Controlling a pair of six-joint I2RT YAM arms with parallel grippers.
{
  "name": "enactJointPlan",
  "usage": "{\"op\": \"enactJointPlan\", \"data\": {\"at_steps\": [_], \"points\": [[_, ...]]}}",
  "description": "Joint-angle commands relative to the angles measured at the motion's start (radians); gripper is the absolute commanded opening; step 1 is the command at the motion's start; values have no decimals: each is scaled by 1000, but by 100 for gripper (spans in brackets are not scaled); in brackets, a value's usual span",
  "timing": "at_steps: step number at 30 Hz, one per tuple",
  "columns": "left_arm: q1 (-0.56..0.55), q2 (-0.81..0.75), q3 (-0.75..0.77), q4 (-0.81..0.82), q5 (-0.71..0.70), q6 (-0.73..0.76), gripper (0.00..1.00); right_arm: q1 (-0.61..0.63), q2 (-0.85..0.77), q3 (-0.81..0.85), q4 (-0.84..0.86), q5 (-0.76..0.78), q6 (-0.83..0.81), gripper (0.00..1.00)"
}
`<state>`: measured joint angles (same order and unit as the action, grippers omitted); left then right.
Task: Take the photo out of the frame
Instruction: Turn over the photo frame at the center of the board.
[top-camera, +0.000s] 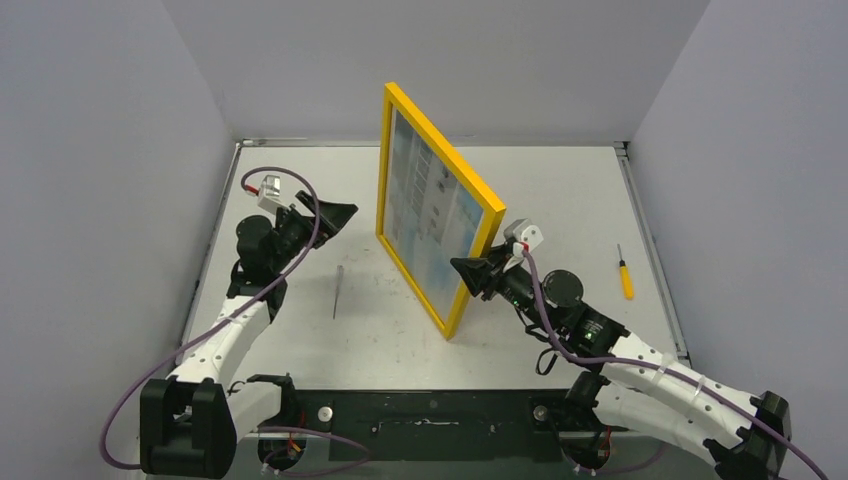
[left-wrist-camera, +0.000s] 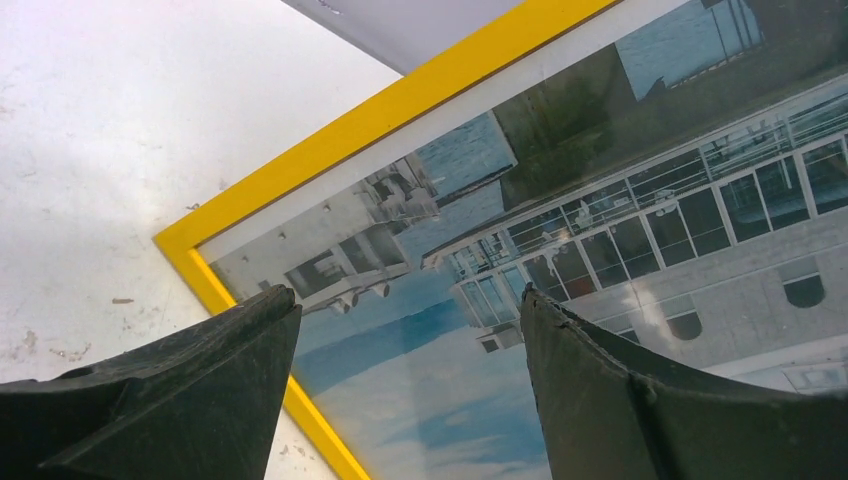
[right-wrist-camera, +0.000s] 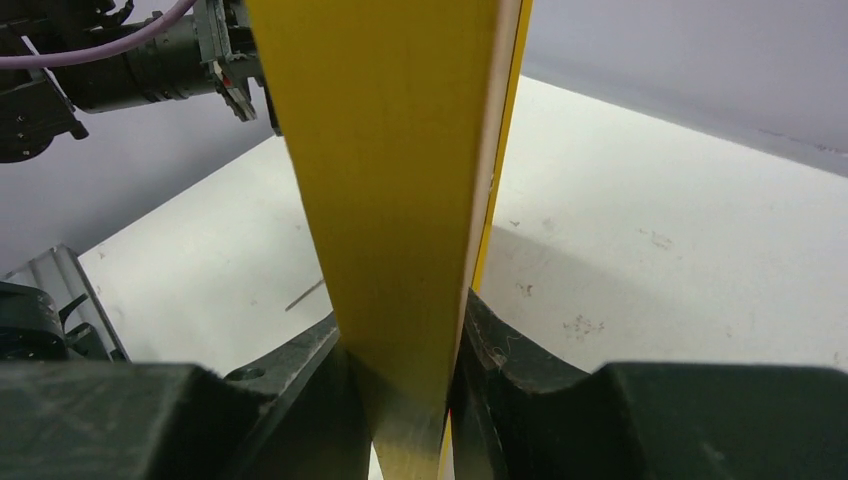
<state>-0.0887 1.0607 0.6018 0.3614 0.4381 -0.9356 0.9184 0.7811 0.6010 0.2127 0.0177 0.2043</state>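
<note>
The photo (top-camera: 430, 210) is kept inside the frame (top-camera: 446, 150), which is stood upright on the bench (top-camera: 560, 190). The frame's side edge is pinched by the right gripper (top-camera: 468, 272). The left gripper (top-camera: 340, 213) is spread apart before the frame's front, touching nothing. Nothing is taken out yet.
</note>
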Motion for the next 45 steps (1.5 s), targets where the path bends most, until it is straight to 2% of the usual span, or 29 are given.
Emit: {"op": "enactJointPlan", "data": {"at_steps": [1, 8, 12, 20, 25, 38, 42, 45], "points": [[-18, 56, -33, 195, 1, -11, 79, -41, -1, -25, 96, -101, 108, 5], [-36, 124, -39, 226, 18, -8, 77, -143, -1, -60, 113, -112, 197, 5], [-43, 118, -45, 209, 2, 5, 77, -249, 16, -92, 153, -147, 281, 5], [-48, 129, -56, 158, -11, 7, 76, -536, 148, -190, 367, -351, 586, 5], [-52, 126, -69, 150, -12, 6, 76, -658, 265, -269, 559, -428, 717, 5], [-60, 127, -77, 108, -11, 9, 75, -802, 564, -435, 933, -459, 962, 5], [-64, 121, -71, 72, -22, 22, 75, -816, 660, -444, 996, -469, 1006, 5], [-85, 131, -21, -81, -85, 84, 75, -822, 741, -436, 1026, -485, 1030, 5]]}}
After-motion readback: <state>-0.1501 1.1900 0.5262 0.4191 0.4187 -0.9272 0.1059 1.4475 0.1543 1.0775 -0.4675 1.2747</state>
